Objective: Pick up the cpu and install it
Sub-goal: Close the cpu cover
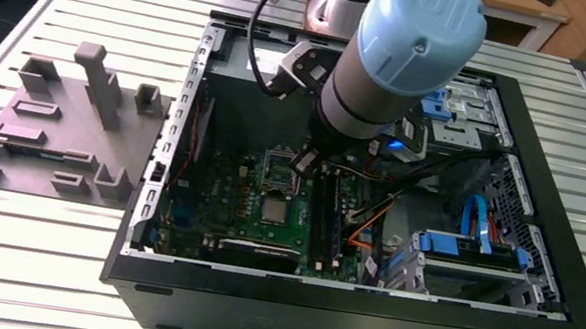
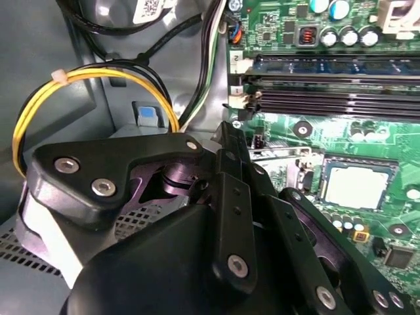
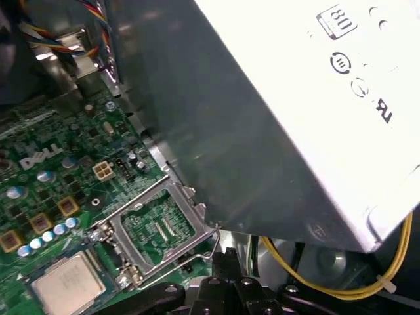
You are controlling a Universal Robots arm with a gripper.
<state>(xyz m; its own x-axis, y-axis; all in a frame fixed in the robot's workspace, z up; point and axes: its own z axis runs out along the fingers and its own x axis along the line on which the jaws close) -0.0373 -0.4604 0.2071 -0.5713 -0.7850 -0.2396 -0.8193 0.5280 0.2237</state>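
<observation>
The cpu is a small silver-grey square lying flat on the green motherboard inside the open computer case. Both wrist views show it too, as the cpu and the cpu seated in a square socket. Beside it a hinged metal socket frame stands flipped open, with green board visible through it. My gripper hangs over that frame, a little toward the back of the case from the cpu and apart from it. Its black body shows in the second wrist view.
A large grey box with a white label looms close beside the gripper. Yellow wires loop near it. Long black RAM sticks lie beside the socket. Blue drive brackets sit at the exterior view's right, a grey fixture block at its left.
</observation>
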